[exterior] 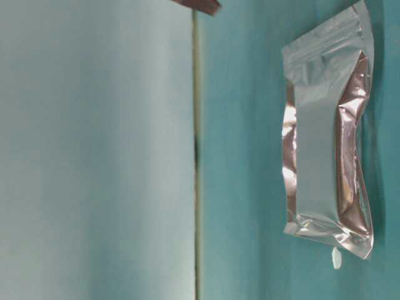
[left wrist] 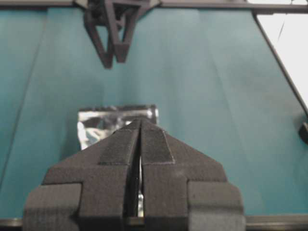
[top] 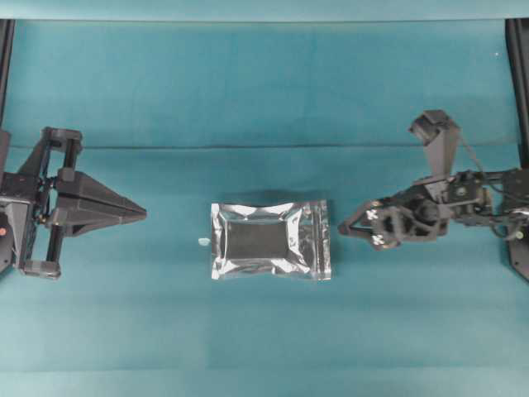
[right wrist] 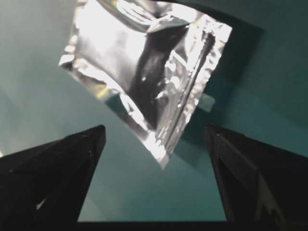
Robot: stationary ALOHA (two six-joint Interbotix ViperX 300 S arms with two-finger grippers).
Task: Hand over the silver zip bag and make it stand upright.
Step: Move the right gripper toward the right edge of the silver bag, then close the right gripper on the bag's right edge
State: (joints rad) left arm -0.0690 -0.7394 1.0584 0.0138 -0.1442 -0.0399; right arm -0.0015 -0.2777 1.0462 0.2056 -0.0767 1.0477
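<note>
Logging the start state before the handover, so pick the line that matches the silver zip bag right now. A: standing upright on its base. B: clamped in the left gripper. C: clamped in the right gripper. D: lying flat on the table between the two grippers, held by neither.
D: the silver zip bag lies flat on the table, apart from the shut left gripper and the open right gripper.
</note>
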